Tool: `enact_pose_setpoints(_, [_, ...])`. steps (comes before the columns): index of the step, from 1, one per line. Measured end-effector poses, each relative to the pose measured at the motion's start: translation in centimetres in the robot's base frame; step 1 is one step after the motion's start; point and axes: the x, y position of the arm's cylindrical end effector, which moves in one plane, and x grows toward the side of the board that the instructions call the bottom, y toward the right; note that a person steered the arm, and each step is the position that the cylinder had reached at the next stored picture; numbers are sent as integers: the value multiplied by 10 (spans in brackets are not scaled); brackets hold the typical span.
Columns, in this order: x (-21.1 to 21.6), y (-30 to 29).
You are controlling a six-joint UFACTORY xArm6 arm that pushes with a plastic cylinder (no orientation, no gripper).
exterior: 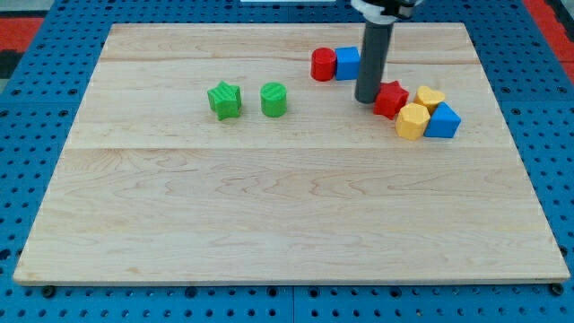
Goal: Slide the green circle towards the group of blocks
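Note:
The green circle point(274, 100) sits on the wooden board point(269, 197), left of centre near the view's top, with a green star point(225, 100) just to its left. The group of blocks lies at the view's upper right: a red cylinder point(323, 65), a blue cube point(347, 63), a red star point(390, 99), a yellow heart point(430, 97), a yellow hexagon point(412, 121) and a blue triangle point(443, 120). My tip point(367, 99) stands right of the green circle, touching the red star's left side, below the blue cube.
The board rests on a blue perforated surface point(36, 90) that surrounds it on all sides. The dark rod point(375, 54) comes down from the view's top and partly hides the blue cube.

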Motion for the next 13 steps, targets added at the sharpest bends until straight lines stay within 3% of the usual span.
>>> enact_pose_setpoints(2, [-4, 21])
enact_pose_setpoints(3, [-22, -20])
enact_pose_setpoints(5, [-22, -153])
enact_pose_setpoints(6, [-15, -190])
enact_pose_setpoints(7, [17, -197])
enact_pose_setpoints(8, [21, -178])
enact_pose_setpoints(12, [-20, -123])
enact_pose_setpoints(13, [-10, -107])
